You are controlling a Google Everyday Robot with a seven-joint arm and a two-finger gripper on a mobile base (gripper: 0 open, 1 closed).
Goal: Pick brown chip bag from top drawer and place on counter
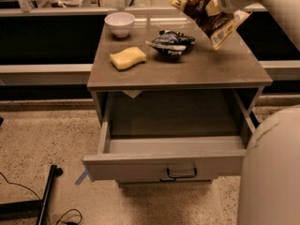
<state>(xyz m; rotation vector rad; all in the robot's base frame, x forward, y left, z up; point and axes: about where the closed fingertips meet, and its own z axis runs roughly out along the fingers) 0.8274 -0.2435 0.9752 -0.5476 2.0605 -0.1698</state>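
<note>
Where the speckled floor fills the lower left of the frame, a black metal stand leg [46,193] lies well apart from the cabinet and plays no part in the job. Further right, on the smooth grey-brown tabletop [211,67], a small round white bowl [120,22] sits at the back left corner, with a soft yellow sponge [128,58] just in front of it. Below, the wide, shallow grey top drawer [140,165] stands pulled out, its small dark bar handle [182,173] at the centre of the front panel. Nothing shows inside it, which fits a bag already lifted out. Past the middle of the tabletop lies a smaller crumpled dark blue-and-white foil bag [171,42], so the bare stretch to its right looks like the likely landing spot.

In the upper right of the frame, the large crinkly brown chip bag with cream ends [199,8] hangs in the air above the back right part of the tabletop, not touching it. The white gripper [214,6] reaches in from the upper right corner, and its fingers are starting to open at the bag's upper part, letting the bag go. The bag's long axis runs diagonally, from upper left down to lower right. Its printed face is turned toward the camera, and the lower cream end points down at the tabletop. At the lower right, the robot's rounded white body [272,172] fills the corner.
</note>
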